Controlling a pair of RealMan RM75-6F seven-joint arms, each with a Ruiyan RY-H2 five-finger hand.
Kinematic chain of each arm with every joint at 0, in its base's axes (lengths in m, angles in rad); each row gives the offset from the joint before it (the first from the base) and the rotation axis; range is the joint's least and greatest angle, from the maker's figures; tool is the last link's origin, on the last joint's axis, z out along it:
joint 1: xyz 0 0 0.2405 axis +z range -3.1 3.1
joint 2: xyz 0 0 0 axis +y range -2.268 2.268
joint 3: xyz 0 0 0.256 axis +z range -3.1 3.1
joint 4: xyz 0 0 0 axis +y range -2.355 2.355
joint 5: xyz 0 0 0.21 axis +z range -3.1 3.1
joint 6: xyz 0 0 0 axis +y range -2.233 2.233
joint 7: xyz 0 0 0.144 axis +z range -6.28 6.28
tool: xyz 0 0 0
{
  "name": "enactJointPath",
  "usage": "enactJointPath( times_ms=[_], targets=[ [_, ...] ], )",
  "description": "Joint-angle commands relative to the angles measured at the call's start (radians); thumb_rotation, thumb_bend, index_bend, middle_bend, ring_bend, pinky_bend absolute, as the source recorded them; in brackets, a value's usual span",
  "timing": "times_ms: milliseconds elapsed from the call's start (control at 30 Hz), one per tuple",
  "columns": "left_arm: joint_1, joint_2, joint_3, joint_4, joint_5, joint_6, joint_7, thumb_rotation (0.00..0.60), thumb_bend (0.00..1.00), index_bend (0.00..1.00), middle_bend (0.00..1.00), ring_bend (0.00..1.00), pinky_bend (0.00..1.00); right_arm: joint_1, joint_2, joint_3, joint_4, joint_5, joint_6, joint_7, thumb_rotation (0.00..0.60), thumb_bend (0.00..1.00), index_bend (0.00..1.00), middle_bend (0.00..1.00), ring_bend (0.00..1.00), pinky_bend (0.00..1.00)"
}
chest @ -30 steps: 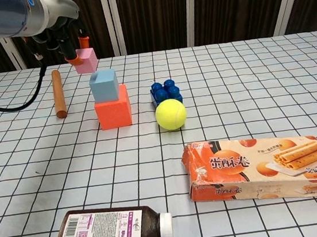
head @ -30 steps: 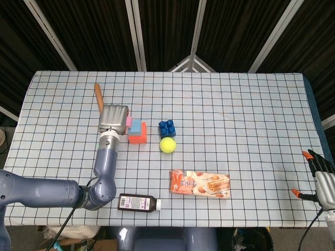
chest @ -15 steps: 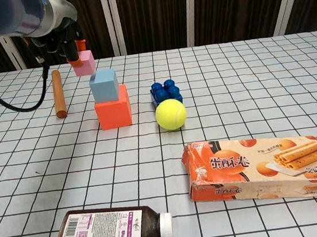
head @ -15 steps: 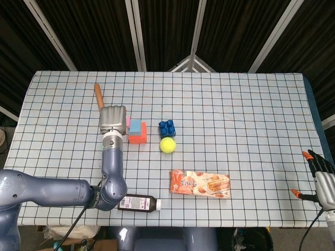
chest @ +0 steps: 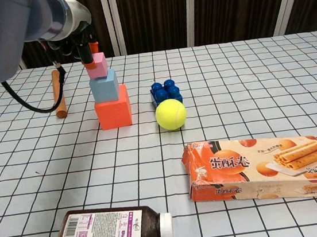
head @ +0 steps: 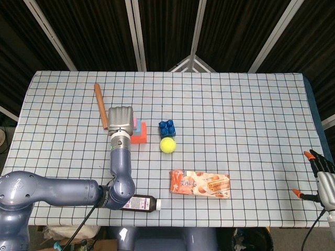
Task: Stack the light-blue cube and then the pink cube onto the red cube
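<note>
In the head view, the left robot hand (head: 121, 118) is seen from above just left of the stack, covering the left part of it. Only a sliver of the pink cube (head: 135, 124) and a strip of the light-blue cube (head: 138, 127) show at its right edge, with part of the red cube (head: 139, 138) below them. A blue toy brick (head: 167, 128) and a tennis ball (head: 167, 145) lie just to the right of the stack, the ball touching or nearly touching the brick. A wooden stick (head: 100, 105) lies left of the hand. A snack box (head: 200, 184) and a brown bottle (head: 138, 203) on its side are found near the front edge of the checked surface (head: 246, 115). The right robot hand (head: 322, 178) is seen over the right edge of the surface, fingers spread, holding nothing. Wide open room is left on the right half of the surface.

In the chest view, the stack is shown plainly: the red cube (chest: 113, 107) stands on the surface (chest: 246, 79), the light-blue cube (chest: 104, 86) sits on it, and the pink cube (chest: 98, 66) rests on or just above the light-blue one, tilted, pinched at its upper left by the fingertips (chest: 88, 61) of the left robot hand (chest: 73, 33). The stick (chest: 58, 93), brick (chest: 165, 90), ball (chest: 171, 114), box (chest: 260, 168) and bottle (chest: 114, 231) are also seen. The right robot hand is not shown here.
</note>
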Motion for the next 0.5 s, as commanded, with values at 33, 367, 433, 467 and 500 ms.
enactJointPath(
  times_ms=[33, 367, 433, 467, 500],
  targets=[
    [0.002, -0.007, -0.008, 0.004, 0.005, 0.003, 0.008, 0.6, 0.42, 0.5, 0.81, 0.79, 0.95, 0.001, 0.0, -0.001, 0.0, -0.001, -0.002, 0.0, 0.6, 0.13, 0.0, 0.01, 0.03, 0.1],
    [0.011, -0.032, -0.026, 0.025, 0.028, -0.006, 0.027, 0.6, 0.42, 0.5, 0.81, 0.79, 0.95, 0.001, -0.001, 0.0, 0.001, 0.002, -0.004, -0.001, 0.6, 0.13, 0.0, 0.01, 0.03, 0.1],
    [0.012, -0.035, -0.03, 0.027, 0.034, -0.008, 0.029, 0.6, 0.42, 0.5, 0.81, 0.79, 0.95, 0.002, -0.001, 0.0, 0.001, 0.003, -0.006, -0.001, 0.6, 0.13, 0.0, 0.01, 0.03, 0.1],
    [0.013, -0.037, -0.031, 0.027, 0.037, -0.008, 0.03, 0.6, 0.42, 0.5, 0.81, 0.79, 0.95, 0.002, -0.001, 0.0, 0.001, 0.002, -0.005, -0.001, 0.6, 0.13, 0.0, 0.01, 0.03, 0.1],
    [0.014, -0.038, -0.033, 0.027, 0.039, -0.009, 0.031, 0.6, 0.42, 0.5, 0.81, 0.79, 0.95, 0.002, -0.001, 0.0, 0.001, 0.002, -0.005, -0.002, 0.6, 0.13, 0.0, 0.01, 0.03, 0.1]
  ],
)
